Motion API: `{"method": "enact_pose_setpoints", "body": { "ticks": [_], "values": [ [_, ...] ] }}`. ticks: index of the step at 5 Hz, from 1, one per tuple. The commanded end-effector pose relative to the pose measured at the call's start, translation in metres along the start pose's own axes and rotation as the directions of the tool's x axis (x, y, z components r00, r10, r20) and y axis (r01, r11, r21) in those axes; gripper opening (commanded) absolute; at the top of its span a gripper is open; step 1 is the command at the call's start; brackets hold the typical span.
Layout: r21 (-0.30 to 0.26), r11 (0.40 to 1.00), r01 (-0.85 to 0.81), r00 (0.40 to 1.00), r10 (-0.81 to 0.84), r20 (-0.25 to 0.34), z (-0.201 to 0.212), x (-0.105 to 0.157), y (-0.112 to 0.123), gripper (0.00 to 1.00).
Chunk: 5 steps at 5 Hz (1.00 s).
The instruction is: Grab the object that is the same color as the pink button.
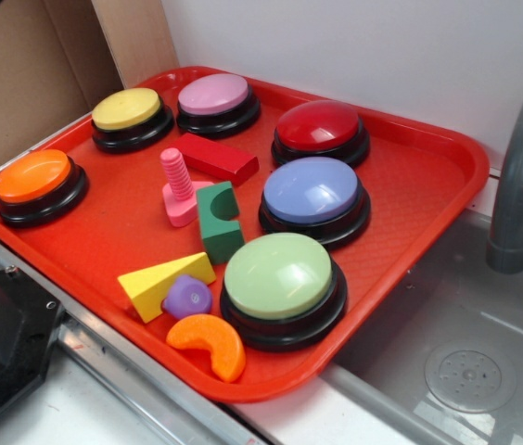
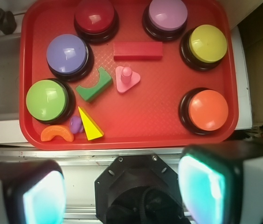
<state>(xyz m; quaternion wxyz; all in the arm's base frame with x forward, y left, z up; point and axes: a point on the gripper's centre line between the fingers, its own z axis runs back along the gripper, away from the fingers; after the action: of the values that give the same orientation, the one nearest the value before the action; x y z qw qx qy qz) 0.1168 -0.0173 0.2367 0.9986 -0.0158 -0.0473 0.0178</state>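
One pink bolt [image 1: 177, 188] upright on tray [image 1: 410, 199] | likely light, stiff plastic | pinch ridged shaft | gripper [image 2: 122, 191] jaws spread, empty

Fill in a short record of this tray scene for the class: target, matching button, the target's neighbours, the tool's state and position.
target: pink bolt, standing on its head, threaded shaft up
matching button: pink button, at the tray's far edge
neighbours: red block behind the bolt, green arch block beside it
tool: open, empty, fingers apart
tool position: above the tray's near edge, away from the bolt
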Motion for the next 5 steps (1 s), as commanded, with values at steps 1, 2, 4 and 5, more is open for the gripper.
{"method": "enact_pose_setpoints", "body": {
  "ticks": [1, 2, 4, 5],
  "values": [
    [0.000, 1.000, 0.000, 1.000, 0.000, 0.000, 0.000, 0.000, 0.000, 1.00],
    [0.024, 0.994, -0.109, 0.994, 0.109, 0.008, -0.011, 0.008, -0.002, 1.00],
    [0.003, 0.934, -0.358, 0.932, 0.358, 0.052, -0.059, 0.033, -0.007, 1.00],
    [0.000, 0.869, -0.495, 0.864, 0.492, 0.109, -0.089, 0.052, -0.003, 1.00]
  ]
}}
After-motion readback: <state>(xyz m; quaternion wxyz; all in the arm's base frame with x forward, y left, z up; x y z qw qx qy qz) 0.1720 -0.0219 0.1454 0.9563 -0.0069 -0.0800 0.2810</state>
